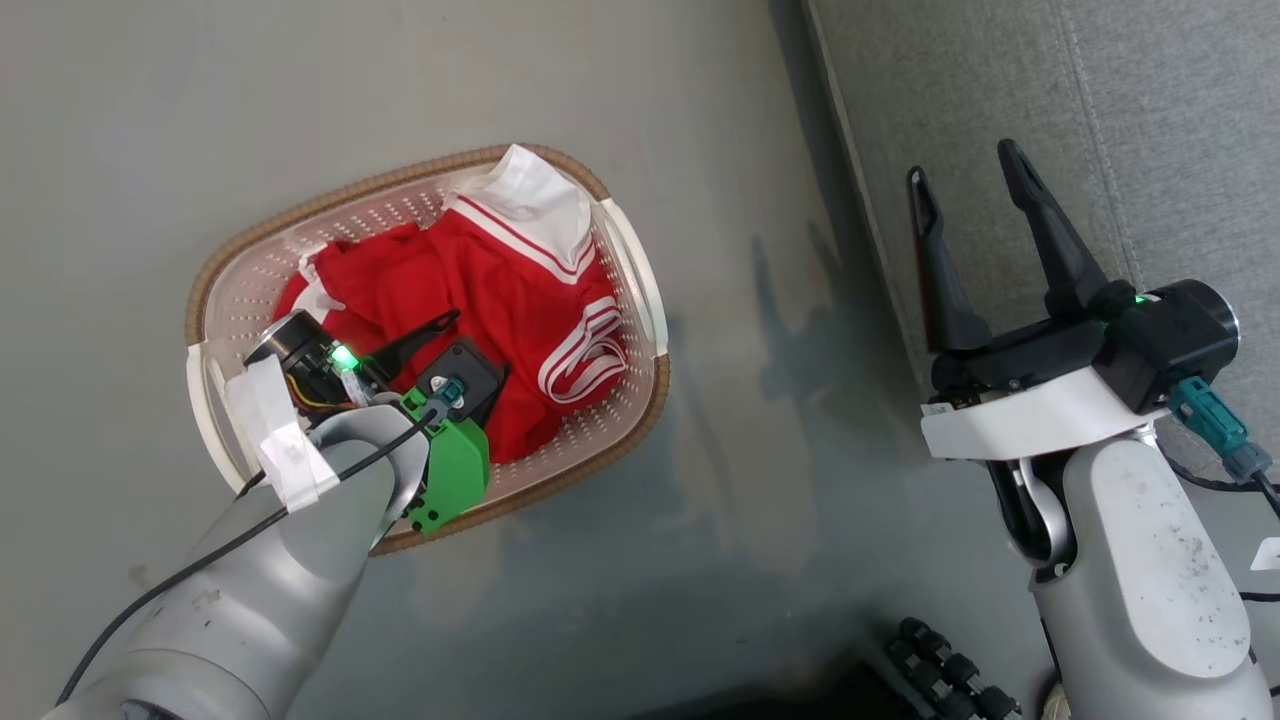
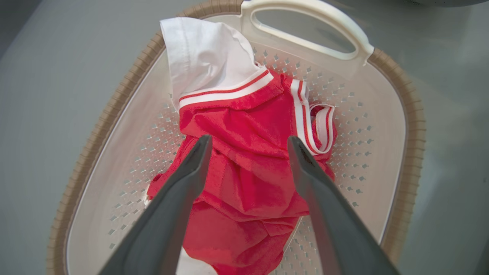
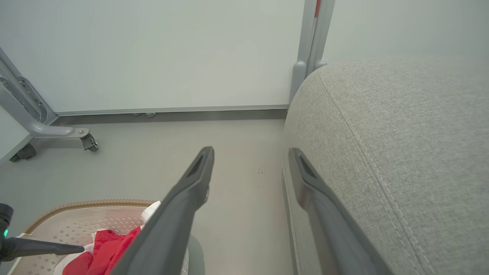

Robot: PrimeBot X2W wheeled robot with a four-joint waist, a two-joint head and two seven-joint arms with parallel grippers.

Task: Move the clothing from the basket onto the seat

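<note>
Well, the left pincer (image 2: 249, 141) hangs over the clothing (image 1: 500, 300), fingers spread apart, nothing gripped. The right pincer (image 1: 962, 165) stands just as wide by the seat (image 1: 1100, 100), at three o'clock from the basket (image 1: 205, 290). The red heap lies bunched inside the basket. A shallow pinch could catch one thin fold that slips, dropping it on the floor (image 1: 760, 450) between.

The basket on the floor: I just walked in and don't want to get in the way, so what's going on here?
A two-armed robot is starting to unload laundry. Its left gripper hangs open over the red and white clothing, which lies bunched in the basket; nothing is gripped yet. The right gripper is open and holds nothing, raised beside the grey seat.
</note>
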